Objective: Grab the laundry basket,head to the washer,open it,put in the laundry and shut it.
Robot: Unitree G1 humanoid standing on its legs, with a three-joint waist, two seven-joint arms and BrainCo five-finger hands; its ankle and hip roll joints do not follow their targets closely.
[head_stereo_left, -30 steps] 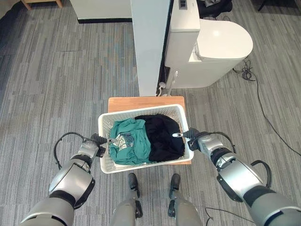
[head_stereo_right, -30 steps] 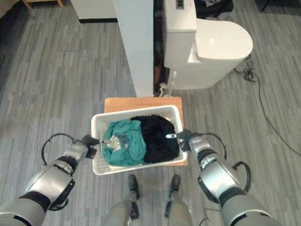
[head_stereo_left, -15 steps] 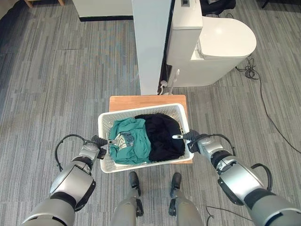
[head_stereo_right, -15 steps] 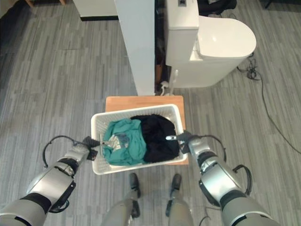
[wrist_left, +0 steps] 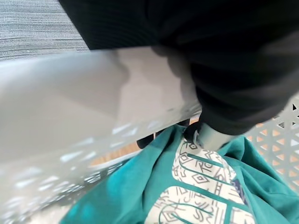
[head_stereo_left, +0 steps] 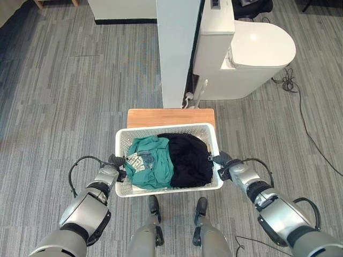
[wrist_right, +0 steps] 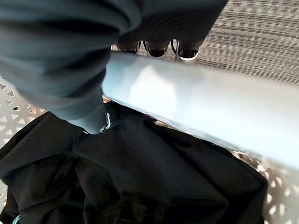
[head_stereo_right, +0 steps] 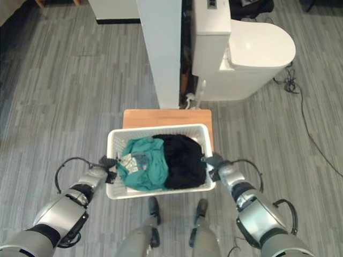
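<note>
We see the white laundry basket (head_stereo_left: 167,184) in front of the robot, its far edge over a small wooden stand (head_stereo_left: 170,116) on the grey plank floor (head_stereo_left: 64,96). We cannot tell whether the basket rests on the stand or is lifted clear of it. Inside lie a teal garment (head_stereo_left: 153,166) with a patterned panel on the robot's left and a black garment (head_stereo_left: 188,160) on the right, touching each other.

The left hand (head_stereo_left: 113,172) is at the basket's left rim. In the left wrist view its thumb (wrist_left: 212,136) reaches over the white rim (wrist_left: 93,93) and down onto the teal cloth, so we log it as clasped on the rim. The right hand (head_stereo_left: 224,162) is at the right rim. In the right wrist view its dark fingertips (wrist_right: 156,48) show on the outer side of the rim (wrist_right: 201,112) while the thumb (wrist_right: 93,122) dips inside against the black cloth, clamping the rim between them.

Beyond the stand stand a white partition panel (head_stereo_left: 179,51) and a white toilet (head_stereo_left: 252,53) with its lid down.
</note>
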